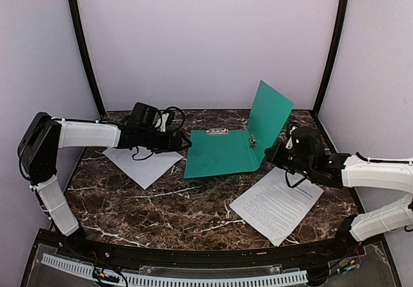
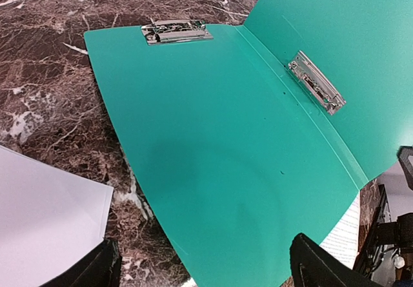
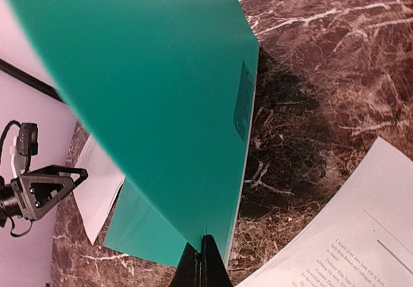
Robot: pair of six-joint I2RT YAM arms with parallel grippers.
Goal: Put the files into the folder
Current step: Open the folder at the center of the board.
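Mid-table (image 1: 161, 203): folder (image 1: 219, 155), open, cover standing up at right. Left of it, flat on table: sheet (image 1: 145, 166). Right-front: second sheet (image 1: 277, 204).

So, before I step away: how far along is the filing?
Done: the folder lies open, its cover held up by the shut right gripper. In hand: the open left gripper hovers empty at its left edge. Left: the left sheet and the right sheet lie outside it on the table.

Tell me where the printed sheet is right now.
In the top view, the printed sheet lies flat on the table's right side, nearer the bases than the open folder and right end effector.
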